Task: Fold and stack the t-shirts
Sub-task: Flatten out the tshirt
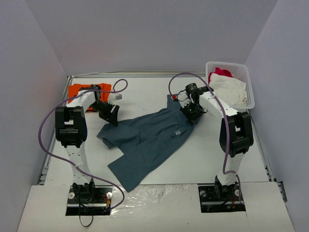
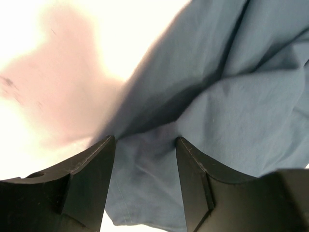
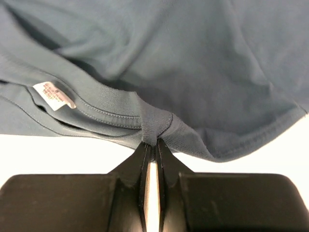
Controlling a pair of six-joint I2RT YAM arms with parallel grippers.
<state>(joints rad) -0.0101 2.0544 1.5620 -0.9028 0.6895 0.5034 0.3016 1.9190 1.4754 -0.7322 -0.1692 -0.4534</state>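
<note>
A: Where to find the slate-blue t-shirt (image 1: 145,145)?

B: Sprawled and crumpled mid-worktop (image 1: 203,159), hem trailing toward seven o'clock, neck up at one o'clock. Orange t-shirt (image 1: 79,90) folded flat at ten o'clock, well apart.

A: And the claws?

B: Right claw (image 3: 154,145) pinched together on the neck ribbing (image 3: 155,123), near the white label (image 3: 54,95). Left claw (image 2: 145,145) standing apart over a sleeve fold at the shirt's ten o'clock. Hard to say from the wrist view whether touching the cloth or hovering just above it.

A: How to do this spreading step well?

B: Get a second pinch first: close the left claw on a single layer at the sleeve or shoulder edge, not on a bundle. Then lift low and draw the two grips apart, toward three and nine o'clock, to flatten the body before any fold. Pull gently; likely to stretch at the ribbing with so narrow a bite.

A: Material?

B: Soft matte jersey, thin and limp, creasing in long shallow ridges. Neckband ribbed and double-stitched, thicker and firmer, so a fair handle. Smooth white worktop, probably easy to slide over.

A: Anything nearby to mind?

B: White latticed basket (image 1: 227,64) at two o'clock, holding other garments; best left alone.
</note>
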